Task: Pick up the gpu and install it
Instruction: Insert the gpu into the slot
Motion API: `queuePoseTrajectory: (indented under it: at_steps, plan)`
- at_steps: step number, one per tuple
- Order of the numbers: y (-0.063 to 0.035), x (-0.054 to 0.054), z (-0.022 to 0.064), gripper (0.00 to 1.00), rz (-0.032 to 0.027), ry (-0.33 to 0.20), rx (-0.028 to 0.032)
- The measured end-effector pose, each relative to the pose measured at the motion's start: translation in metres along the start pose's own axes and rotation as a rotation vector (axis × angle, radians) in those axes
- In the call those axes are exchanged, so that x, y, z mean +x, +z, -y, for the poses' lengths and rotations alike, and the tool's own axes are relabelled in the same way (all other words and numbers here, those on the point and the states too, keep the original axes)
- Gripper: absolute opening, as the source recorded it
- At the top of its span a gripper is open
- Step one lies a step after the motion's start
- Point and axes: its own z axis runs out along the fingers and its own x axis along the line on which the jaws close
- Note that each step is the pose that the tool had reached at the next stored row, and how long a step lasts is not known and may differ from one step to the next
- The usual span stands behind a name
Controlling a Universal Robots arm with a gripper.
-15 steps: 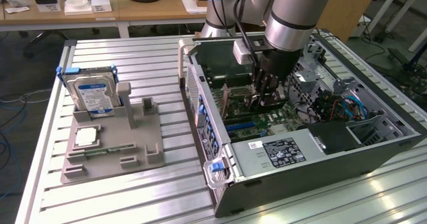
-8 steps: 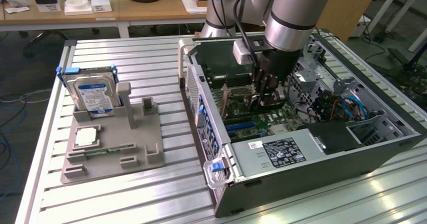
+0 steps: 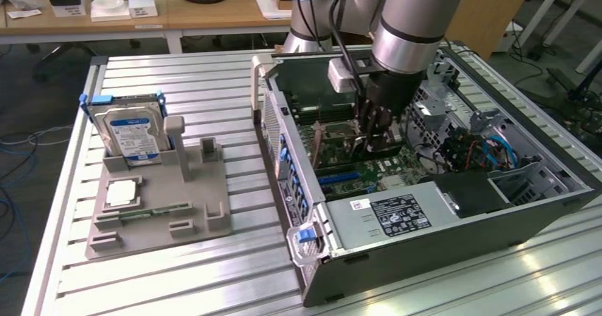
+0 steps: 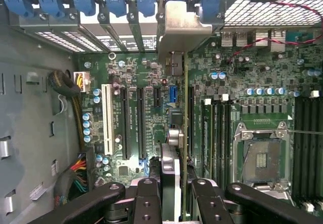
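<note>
While the arm reaches down into the open computer case (image 3: 526, 210), the fingers (image 4: 149, 204) at the bottom centre of the wrist view pinch the gpu (image 4: 174, 128) edge-on, so the card appears as a thin vertical strip running up the middle of the frame. Held upright like this, its lower edge can meet a slot squarely; it stands over the motherboard (image 4: 252, 72) just beside the long black expansion slots (image 4: 132, 123) and the white slot (image 4: 106, 118) left of centre. Its pale metal bracket (image 4: 181, 27) sits at the upper centre, against the row of blue slot clips (image 4: 116, 2) along the rear wall, which is where such a bracket has to line up. Whether the card's edge is already seated is hard to judge, since the card hides its own slot.

In the exterior view, the gripper (image 3: 376, 129) is at the centre of the frame inside the case, with the card largely in view beside it. Further to the left, on the ribbed metal surface (image 3: 188, 274), a grey fixture (image 3: 188, 210) carries a hard drive (image 3: 134, 136) standing upright and a small processor (image 3: 123, 191) lying flat. The top edge of the frame cuts the arm off.
</note>
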Motion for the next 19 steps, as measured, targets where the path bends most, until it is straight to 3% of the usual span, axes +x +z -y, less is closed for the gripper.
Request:
queuePoseTrajectory:
  at_steps: [7,11,19]
  plan:
    - [0.0050,-0.001,-0.0002,0.28,-0.0013,0.000,0.0001]
    - [0.0104,-0.007,-0.0006,0.28,-0.0014,0.000,0.0000]
    - [0.0157,-0.007,-0.0066,0.28,-0.0014,0.000,0.0000]
